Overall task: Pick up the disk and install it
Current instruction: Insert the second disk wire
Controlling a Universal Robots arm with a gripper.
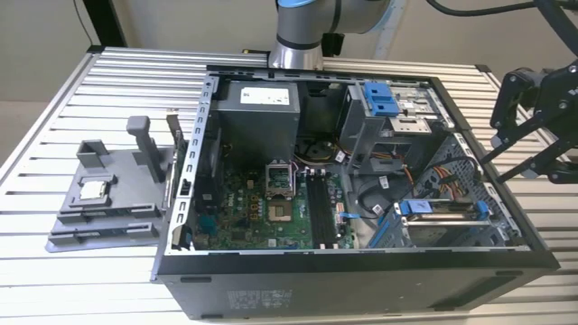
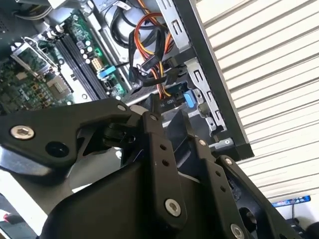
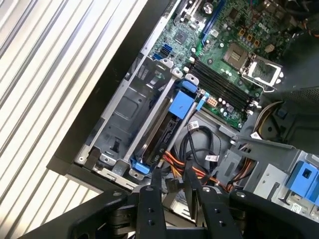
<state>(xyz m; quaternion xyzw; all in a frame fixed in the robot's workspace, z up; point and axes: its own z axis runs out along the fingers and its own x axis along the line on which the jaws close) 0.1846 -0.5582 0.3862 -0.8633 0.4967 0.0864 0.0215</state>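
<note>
The disk (image 1: 440, 210), silver-grey with a blue bracket, lies in the drive cage at the corner of the open computer case (image 1: 361, 261), on the exterior view's right. In the first wrist view the disk (image 3: 167, 130) is seen edge-on in that cage, its blue tab facing the motherboard. My gripper (image 1: 505, 145) hangs outside the case wall beside that corner, apart from the disk. In both wrist views the black fingers (image 3: 153, 191) stand parallel with a gap and nothing between them. The gripper (image 3: 173, 180) (image 2: 172, 130) is open and looks down on the cage and the cables.
Orange and black cables (image 3: 199, 172) run beside the drive cage. A blue bracket (image 1: 383, 100) sits in the upper bay. The motherboard (image 1: 271, 200) and power supply (image 1: 257, 101) fill the case's left half in the exterior view. A grey fixture (image 1: 108, 196) holding a small square chip stands on the slatted table (image 1: 81, 284).
</note>
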